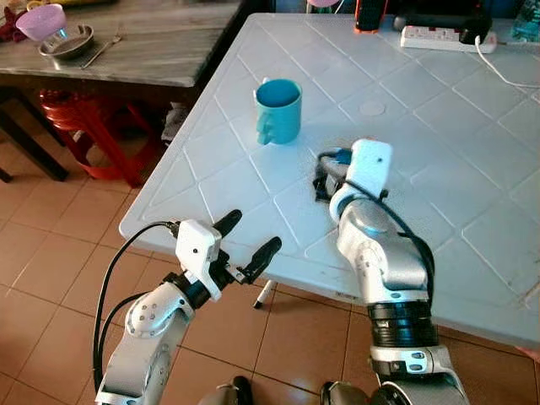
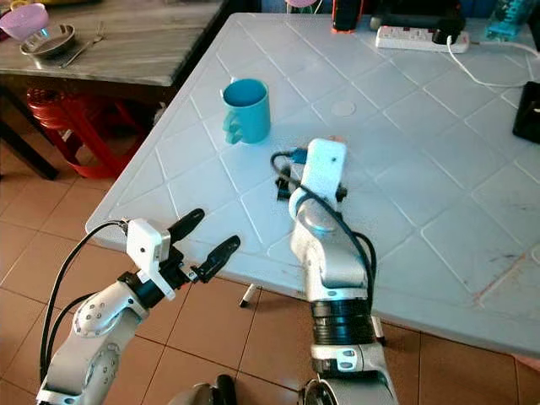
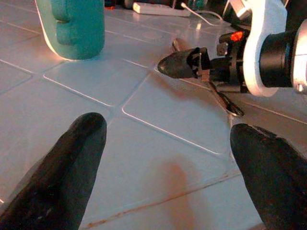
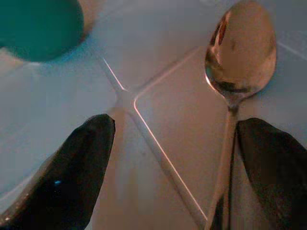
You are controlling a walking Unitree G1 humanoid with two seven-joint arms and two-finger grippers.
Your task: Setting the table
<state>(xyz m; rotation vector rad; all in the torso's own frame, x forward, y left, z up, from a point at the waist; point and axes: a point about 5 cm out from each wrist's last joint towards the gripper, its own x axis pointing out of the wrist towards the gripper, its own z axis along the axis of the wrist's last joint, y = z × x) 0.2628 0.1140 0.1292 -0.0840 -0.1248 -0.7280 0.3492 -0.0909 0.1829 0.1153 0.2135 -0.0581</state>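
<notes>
Right wrist view shows the spoon [image 4: 238, 57] lying flat on the white desk [image 1: 472, 169], beside one finger of the right tool [image 4: 170, 167], whose fingers stand apart and hold nothing. The teal mug [image 1: 278, 110] stands upright nearby. So a mug and spoon are laid; anything more is still to come, I judge. The left tool [image 1: 247, 240] hovers open at the desk's near edge. A power strip [image 1: 439, 37] lies at the far side, well apart.
</notes>
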